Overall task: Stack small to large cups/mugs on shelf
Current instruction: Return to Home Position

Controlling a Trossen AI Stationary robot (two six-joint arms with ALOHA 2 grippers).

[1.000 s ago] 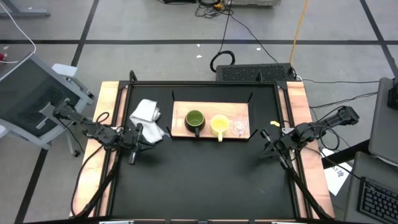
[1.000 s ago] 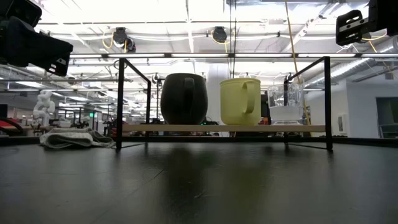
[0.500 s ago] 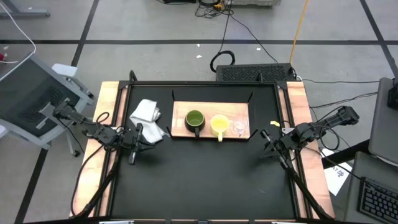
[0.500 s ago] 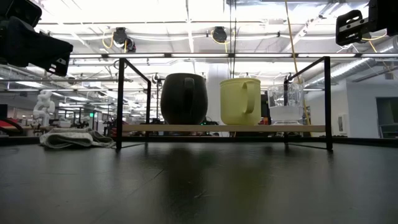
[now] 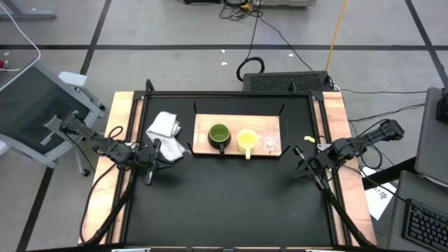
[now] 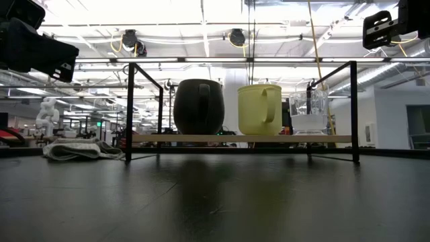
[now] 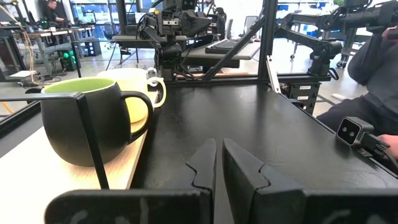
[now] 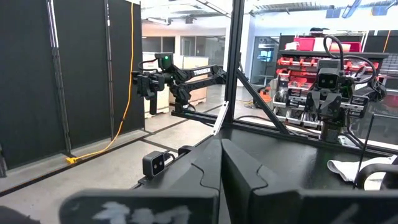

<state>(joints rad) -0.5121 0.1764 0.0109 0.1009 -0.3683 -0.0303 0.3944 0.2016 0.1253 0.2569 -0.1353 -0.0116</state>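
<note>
Dark green mug (image 5: 219,135), yellow mug (image 5: 246,141) and clear glass cup (image 5: 269,142) stand in a row on the shelf (image 5: 201,145), not nested. Left tool (image 7: 219,147) and right tool (image 8: 221,147) are both closed and empty at opposite bench (image 5: 224,203) edges. Risk: the glass cup stands near the shelf's right end, so a low sweep by the right arm could topple it.

The black tabletop (image 5: 224,199) bears a wooden shelf (image 5: 238,121) and, just beside it (left arm's side), a white cloth (image 5: 166,130). On the shelf stand a green mug (image 5: 219,135), yellow mug (image 5: 246,141) and glass cup (image 5: 268,143).
</note>
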